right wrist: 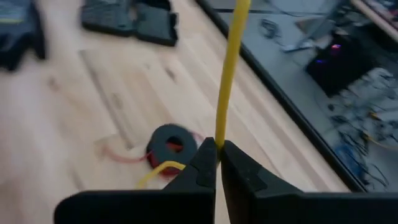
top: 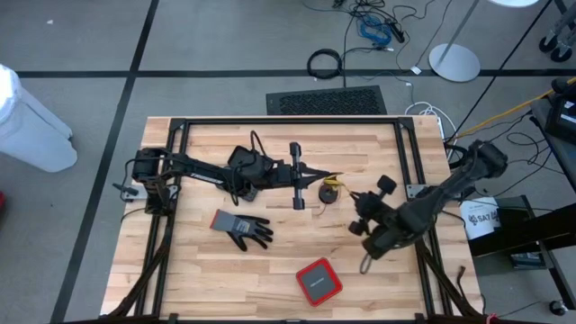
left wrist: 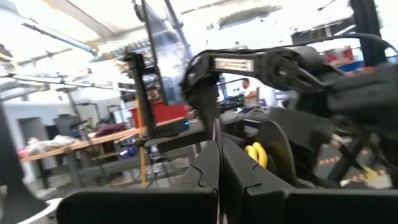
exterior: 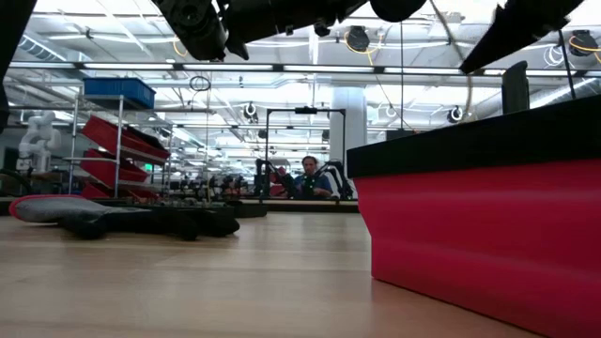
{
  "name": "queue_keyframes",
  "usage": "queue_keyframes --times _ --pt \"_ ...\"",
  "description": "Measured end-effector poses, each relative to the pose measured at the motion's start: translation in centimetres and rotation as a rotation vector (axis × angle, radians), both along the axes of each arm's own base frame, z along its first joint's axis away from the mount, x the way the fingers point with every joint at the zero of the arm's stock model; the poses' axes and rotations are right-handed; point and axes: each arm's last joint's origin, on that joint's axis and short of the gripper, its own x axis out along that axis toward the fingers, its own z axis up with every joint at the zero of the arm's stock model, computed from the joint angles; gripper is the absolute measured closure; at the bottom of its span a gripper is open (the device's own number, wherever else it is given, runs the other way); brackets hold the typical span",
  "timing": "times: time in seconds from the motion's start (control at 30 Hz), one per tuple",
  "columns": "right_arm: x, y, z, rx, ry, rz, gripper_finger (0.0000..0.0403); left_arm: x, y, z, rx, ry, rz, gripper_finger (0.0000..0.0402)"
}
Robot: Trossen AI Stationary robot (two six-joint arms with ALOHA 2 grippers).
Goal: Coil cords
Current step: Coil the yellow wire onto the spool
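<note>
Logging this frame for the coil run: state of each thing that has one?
right gripper: shut on the thin yellow wire, lifted off the table
left gripper: shut, holding the yellow coil
thin red wire: lying on the wooden table, bundled under a black round piece
grey and black glove: lying flat
red square box: resting on table

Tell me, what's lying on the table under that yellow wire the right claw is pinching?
Under the yellow wire that the right gripper pinches lies a black ring on a red wire. Whatever sits beneath the ring is hidden.
</note>
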Motion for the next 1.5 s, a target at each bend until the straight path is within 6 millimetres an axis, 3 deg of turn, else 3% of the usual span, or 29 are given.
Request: queue_keyframes --times 0.27,0.43,0.87,1.2,1.5 --pt "5.2 -1.0 -1.7 -0.020 -0.081 -0.057 0.0402 0.4 -0.2 -0.9 0.037 -0.025 0.114 0.0402" --pt "6.9 -2.2 -2.1 -0.061 -0.112 -0.101 0.0402 0.9 -0.1 -2.1 0.034 -0.013 0.126 0.0402" --pt "8.3 -2.8 -1.5 -0.070 -0.196 -0.108 0.0403 1.7 0.0 -4.4 0.085 0.026 0.246 0.0402" --pt "8.2 -2.1 -1.3 -0.042 -0.209 -0.077 0.0402 2.0 0.0 -5.5 0.280 0.115 0.354 0.0402" --pt "7.1 -2.4 0.5 0.045 -0.250 -0.041 0.0402 2.2 -0.3 -7.1 0.532 0.300 0.443 0.0402"
